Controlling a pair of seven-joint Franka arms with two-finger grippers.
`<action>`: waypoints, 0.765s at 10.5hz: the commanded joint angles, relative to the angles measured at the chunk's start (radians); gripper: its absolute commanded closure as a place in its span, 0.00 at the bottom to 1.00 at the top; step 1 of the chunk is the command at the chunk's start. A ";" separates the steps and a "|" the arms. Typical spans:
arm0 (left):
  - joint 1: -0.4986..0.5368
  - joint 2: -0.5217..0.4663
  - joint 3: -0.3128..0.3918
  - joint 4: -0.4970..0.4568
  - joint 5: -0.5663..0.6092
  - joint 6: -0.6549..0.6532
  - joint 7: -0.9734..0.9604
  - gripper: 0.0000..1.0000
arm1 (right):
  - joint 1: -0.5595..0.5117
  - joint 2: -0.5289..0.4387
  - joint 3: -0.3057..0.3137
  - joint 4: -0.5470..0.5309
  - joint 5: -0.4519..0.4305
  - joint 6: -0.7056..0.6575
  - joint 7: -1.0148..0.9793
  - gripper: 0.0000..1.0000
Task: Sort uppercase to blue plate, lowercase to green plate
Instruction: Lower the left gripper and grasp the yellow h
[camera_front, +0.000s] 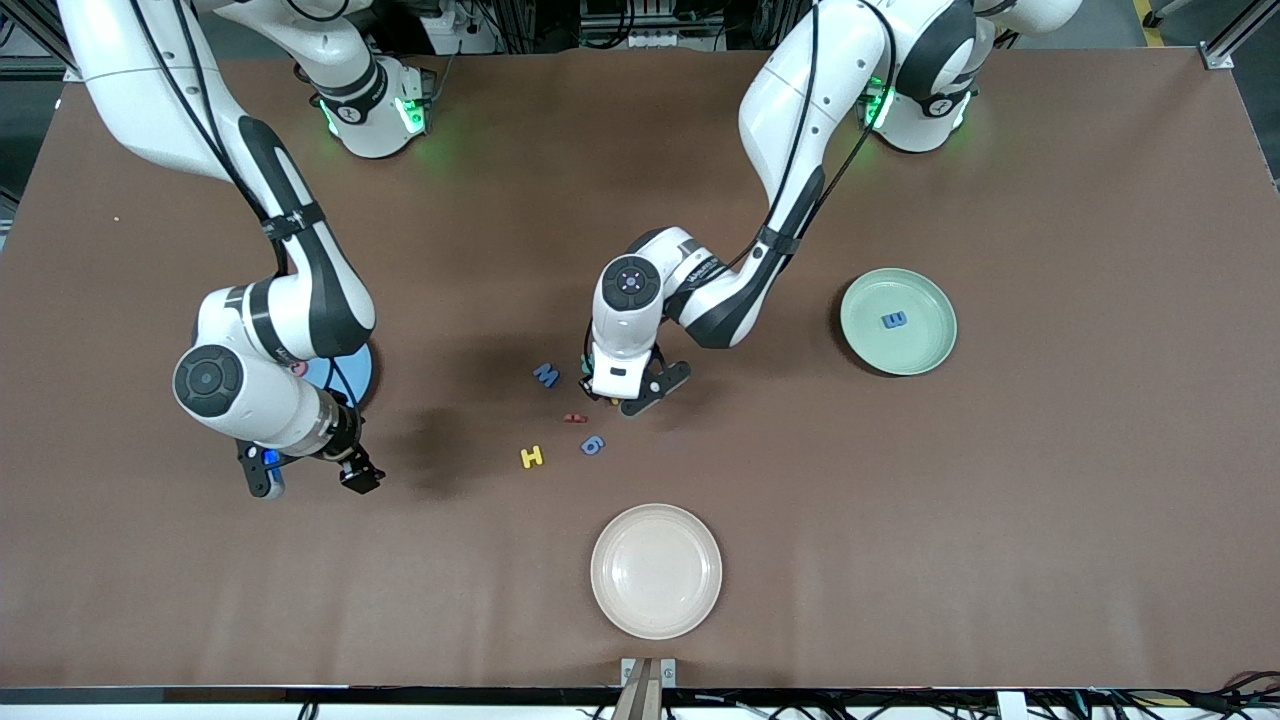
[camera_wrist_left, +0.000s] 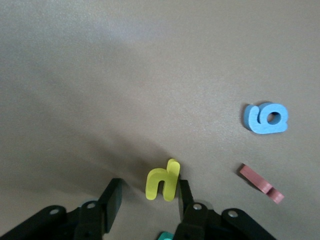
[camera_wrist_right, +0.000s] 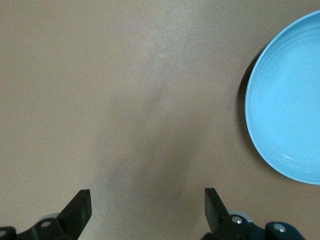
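Left end effector (camera_wrist_left: 145, 200), half-open at mid-worktop, is straddling the light, soft foam yellow h (camera_wrist_left: 163, 180), best pinched across its side edges, while the right end effector (camera_wrist_right: 147, 207) is waiting wide open.

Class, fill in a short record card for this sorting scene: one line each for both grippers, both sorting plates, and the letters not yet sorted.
left gripper: open, low over the table, astride the yellow h
right gripper: open, waiting beside the blue plate
green plate: holds one blue letter
unsorted: blue W, small red letter, blue g, yellow H
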 joint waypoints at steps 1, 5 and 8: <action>-0.005 0.031 0.011 0.042 0.003 0.026 -0.022 0.45 | -0.008 0.020 0.008 0.029 0.007 -0.008 0.005 0.00; -0.007 0.038 0.016 0.044 0.003 0.030 -0.020 0.46 | -0.007 0.034 0.008 0.045 0.005 -0.005 0.006 0.00; -0.007 0.036 0.017 0.044 0.003 0.030 -0.022 0.57 | -0.007 0.035 0.006 0.045 0.005 -0.005 0.008 0.00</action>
